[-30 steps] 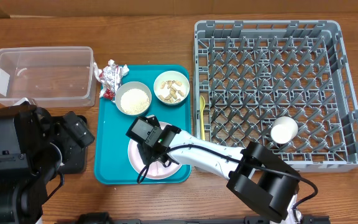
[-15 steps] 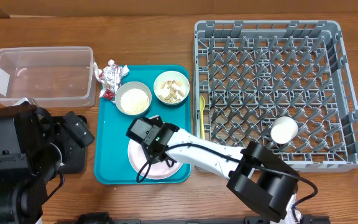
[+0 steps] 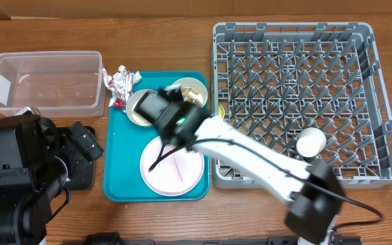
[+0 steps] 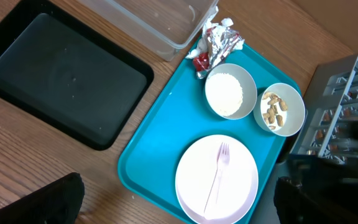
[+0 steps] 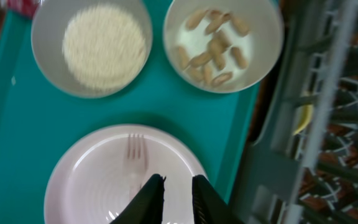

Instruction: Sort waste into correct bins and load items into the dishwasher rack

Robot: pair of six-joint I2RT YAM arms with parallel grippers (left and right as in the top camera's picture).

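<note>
The rice bowl (image 5: 104,46) and the nut bowl (image 5: 219,43) stand at the back of the teal tray (image 4: 160,130). A white plate (image 3: 172,169) with a pale fork (image 5: 133,155) on it lies at the tray's front. My right gripper (image 5: 176,186) hovers over the plate's far edge, jaws slightly apart and empty. In the overhead view the right gripper (image 3: 169,122) partly hides both bowls. The foil wrapper (image 3: 123,82) lies on the tray's back left corner. The black tray (image 4: 61,78) shows in the left wrist view. My left gripper (image 4: 179,202) is wide open and empty. A white cup (image 3: 311,142) sits in the grey rack (image 3: 298,41).
The yellow utensil (image 3: 221,112) lies inside the rack, at its left edge, partly under my right arm. The left arm's body (image 3: 19,170) covers the table's front left corner. The rack's wall stands close to the right of the nut bowl.
My right gripper has risen off the plate and moved back toward the bowls. The plate and fork are now uncovered. The left arm has not moved.
</note>
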